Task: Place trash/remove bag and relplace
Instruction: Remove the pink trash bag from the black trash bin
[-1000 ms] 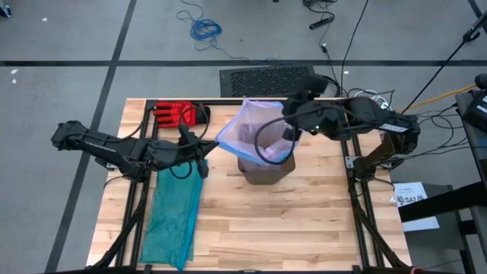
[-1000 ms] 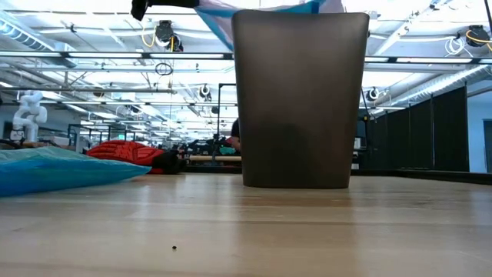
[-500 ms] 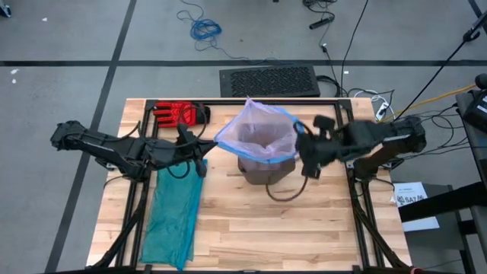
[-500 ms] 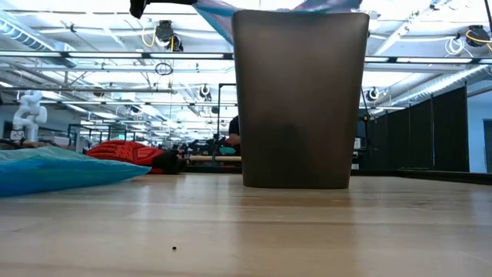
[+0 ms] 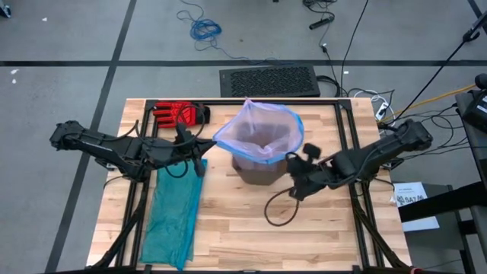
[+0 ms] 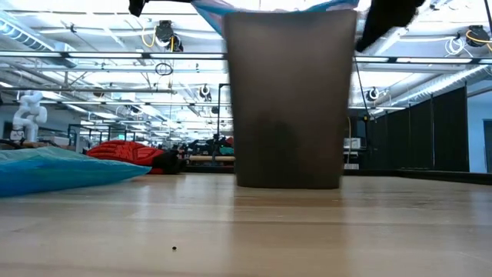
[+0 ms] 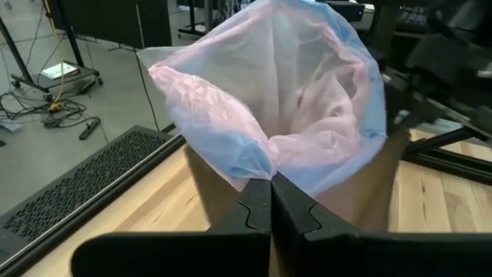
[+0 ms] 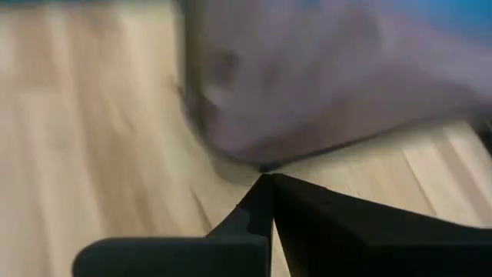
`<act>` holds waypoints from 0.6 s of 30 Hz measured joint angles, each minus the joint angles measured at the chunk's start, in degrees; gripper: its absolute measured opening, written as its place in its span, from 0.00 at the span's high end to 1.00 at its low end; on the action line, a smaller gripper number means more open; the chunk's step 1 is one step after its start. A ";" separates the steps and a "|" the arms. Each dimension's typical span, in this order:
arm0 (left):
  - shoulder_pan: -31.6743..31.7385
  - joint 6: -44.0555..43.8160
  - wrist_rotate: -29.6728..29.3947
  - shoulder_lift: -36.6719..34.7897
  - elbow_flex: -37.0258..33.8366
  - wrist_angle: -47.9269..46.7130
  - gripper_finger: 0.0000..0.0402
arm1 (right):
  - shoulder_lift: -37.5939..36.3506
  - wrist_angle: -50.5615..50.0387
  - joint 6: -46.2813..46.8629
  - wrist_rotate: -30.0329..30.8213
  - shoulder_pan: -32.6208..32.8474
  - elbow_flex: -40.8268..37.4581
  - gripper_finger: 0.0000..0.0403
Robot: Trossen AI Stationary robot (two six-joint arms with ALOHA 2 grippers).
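Pale pink-white plastic: bag (image 5: 261, 131) seated in dark bin (image 5: 259, 169) near centre of desk (image 5: 228, 228), mouth standing open above the rim, blue drawstring hem visible round the top. Left hand (image 7: 270, 201) closed on the bag's near edge, pinching a fold of hem beside the bin's left side. Right hand (image 5: 293, 183) closed on nothing, fingers together, at about rim height just beside the bin's right front corner; dark cord looping below it. No trash visible on the desk or in the bag as far as the views show; contents of the bin hidden by the liner. Teal-green bag (image 5: 173, 213) lying flat on the desk's left side; red glove (image 5: 176, 114) at the far left corner.

Status, judged: liner in place but hem not folded down over the rim. Remaining: spreading and tucking the right edge, settling the liner. Removal or replacement stage not determinable.
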 joint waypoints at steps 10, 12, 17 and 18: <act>0.00 0.86 0.00 -3.71 0.00 -0.03 1.00 | 6.42 22.19 -14.45 -4.41 -4.65 -0.32 1.00; 0.00 1.36 0.00 -4.57 0.00 -0.02 1.00 | 6.97 24.88 -16.54 -6.85 -4.58 -0.31 1.00; 0.00 1.37 0.65 -5.43 0.00 -0.06 1.00 | 6.82 23.24 -20.24 -6.77 -0.81 3.42 0.99; 0.00 1.35 0.83 -5.49 0.00 -0.02 1.00 | 6.82 23.05 -21.60 -6.71 0.25 4.48 0.98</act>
